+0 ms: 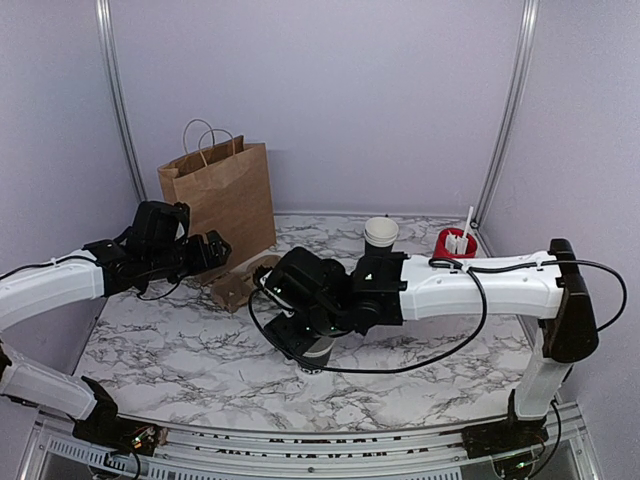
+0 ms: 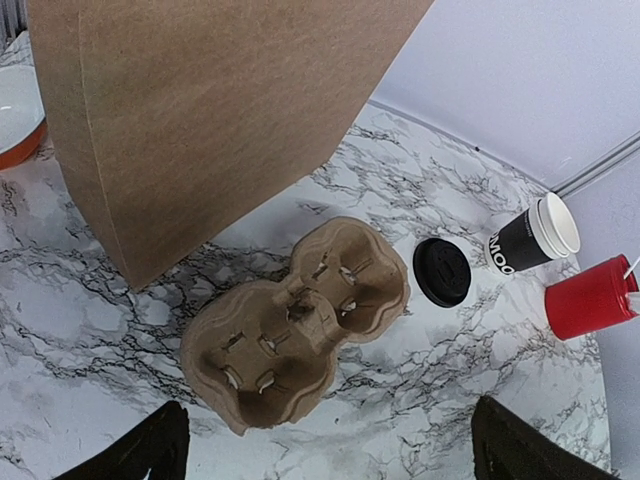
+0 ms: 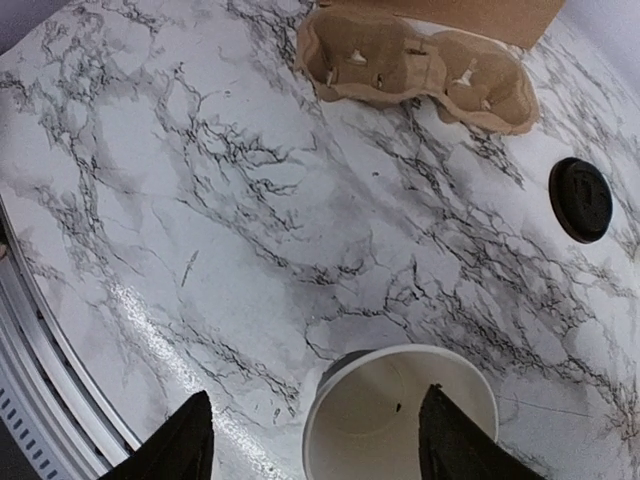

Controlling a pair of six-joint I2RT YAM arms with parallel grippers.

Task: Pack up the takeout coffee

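Observation:
The takeout coffee cup (image 3: 385, 415) stands upright and lidless on the marble table, its white rim and empty inside showing in the right wrist view. My right gripper (image 3: 318, 392) hangs open just above it. One finger is over the cup's mouth and the other is off to its left, apart from the rim. From above, the cup (image 1: 319, 352) peeks out under the right gripper (image 1: 308, 335). Its round black lid (image 3: 581, 199) (image 2: 442, 271) lies flat on the table by itself. My left gripper (image 2: 330, 455) (image 1: 205, 250) is open and empty above the cardboard cup carrier (image 2: 295, 325).
A brown paper bag (image 1: 220, 195) (image 2: 220, 110) stands at the back left, with the carrier (image 1: 240, 282) (image 3: 415, 68) in front of it. A stack of black cups (image 1: 380, 235) (image 2: 533, 238) and a red cup of white sticks (image 1: 456, 242) (image 2: 590, 298) stand at the back right.

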